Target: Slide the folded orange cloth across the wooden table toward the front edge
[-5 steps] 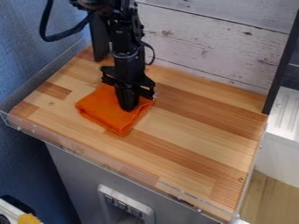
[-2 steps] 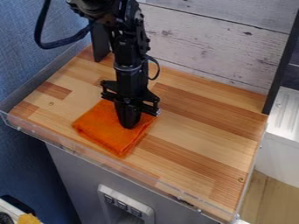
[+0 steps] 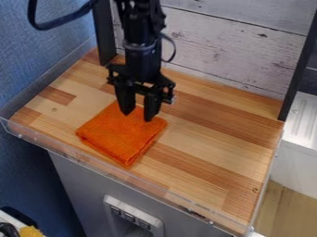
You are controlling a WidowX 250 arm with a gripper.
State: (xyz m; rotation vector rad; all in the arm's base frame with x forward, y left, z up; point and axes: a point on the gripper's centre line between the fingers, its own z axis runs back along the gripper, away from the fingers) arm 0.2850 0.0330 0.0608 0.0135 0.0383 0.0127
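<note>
Over the orange cloth (image 3: 121, 135), jaws (image 3: 136, 116) parted, cloth's far corner hidden behind them.

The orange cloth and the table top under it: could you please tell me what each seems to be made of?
The orange cloth looks like soft, matte woven fabric, perhaps microfibre, judging by its fuzzy surface and rounded folds. The table top appears to be wood with a smooth, satin finish, as its grained strips of differing tones suggest.
</note>
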